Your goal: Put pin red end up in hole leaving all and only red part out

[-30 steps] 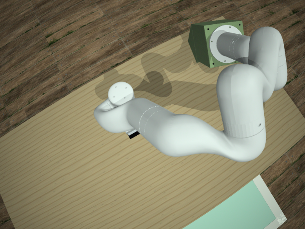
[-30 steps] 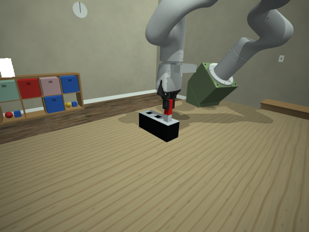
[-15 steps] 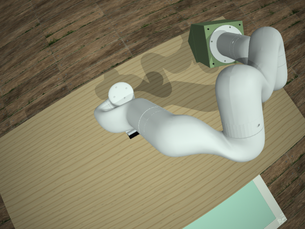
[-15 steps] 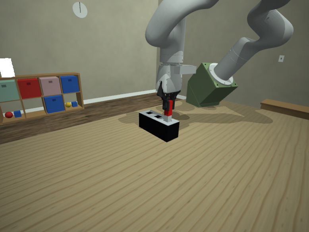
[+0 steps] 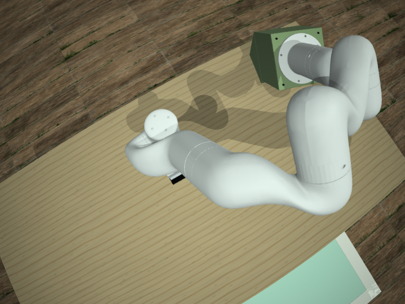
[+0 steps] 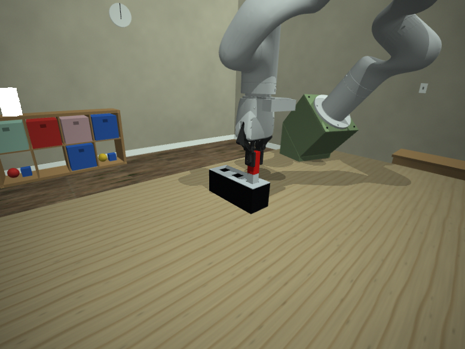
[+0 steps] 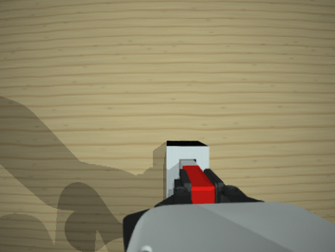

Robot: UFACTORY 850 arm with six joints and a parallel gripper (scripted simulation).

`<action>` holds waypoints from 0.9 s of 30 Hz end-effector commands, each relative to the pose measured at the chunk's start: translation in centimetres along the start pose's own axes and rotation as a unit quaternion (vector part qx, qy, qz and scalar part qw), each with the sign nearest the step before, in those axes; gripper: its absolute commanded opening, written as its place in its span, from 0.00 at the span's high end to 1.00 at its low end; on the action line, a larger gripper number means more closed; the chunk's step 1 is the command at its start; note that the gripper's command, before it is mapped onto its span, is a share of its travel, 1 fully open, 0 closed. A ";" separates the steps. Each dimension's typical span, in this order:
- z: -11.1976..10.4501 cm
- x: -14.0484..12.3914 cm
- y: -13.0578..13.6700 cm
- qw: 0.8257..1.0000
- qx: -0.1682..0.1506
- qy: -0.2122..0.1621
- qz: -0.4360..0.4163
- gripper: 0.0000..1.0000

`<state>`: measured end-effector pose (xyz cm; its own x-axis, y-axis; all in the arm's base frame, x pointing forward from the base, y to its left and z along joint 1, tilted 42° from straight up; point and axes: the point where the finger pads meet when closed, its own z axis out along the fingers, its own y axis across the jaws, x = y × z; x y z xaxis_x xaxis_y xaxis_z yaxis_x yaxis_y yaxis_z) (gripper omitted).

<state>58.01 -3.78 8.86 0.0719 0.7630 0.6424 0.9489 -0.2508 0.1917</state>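
Note:
A black block (image 6: 239, 188) with a light grey top stands on the wooden table. Its top has three square holes in a row. My gripper (image 6: 253, 159) is shut on the pin (image 6: 253, 170), red end up, right over the block's nearest hole. The pin's lower tip sits in that hole. A short grey stretch of the pin shows between the red part and the block top. In the wrist view the red end (image 7: 198, 183) lies between the dark fingers, over the block's end (image 7: 186, 166). In the overhead view my arm hides all but a corner of the block (image 5: 176, 178).
The arm's green base (image 6: 314, 129) stands well behind the block, to the right. A shelf with coloured bins (image 6: 60, 140) is at the far left wall. A low wooden bench (image 6: 428, 162) is at the right. A pale green mat (image 5: 322, 275) lies beyond the table edge.

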 end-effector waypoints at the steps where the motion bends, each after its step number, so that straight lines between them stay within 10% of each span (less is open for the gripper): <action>1: -0.1 0.0 0.1 1.000 -0.001 0.000 0.000 1.00; 27: 0.3 -0.1 0.1 1.000 -0.001 0.000 0.000 1.00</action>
<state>58.19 -3.59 8.55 0.0720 0.7630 0.6424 0.9489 -0.2508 0.1917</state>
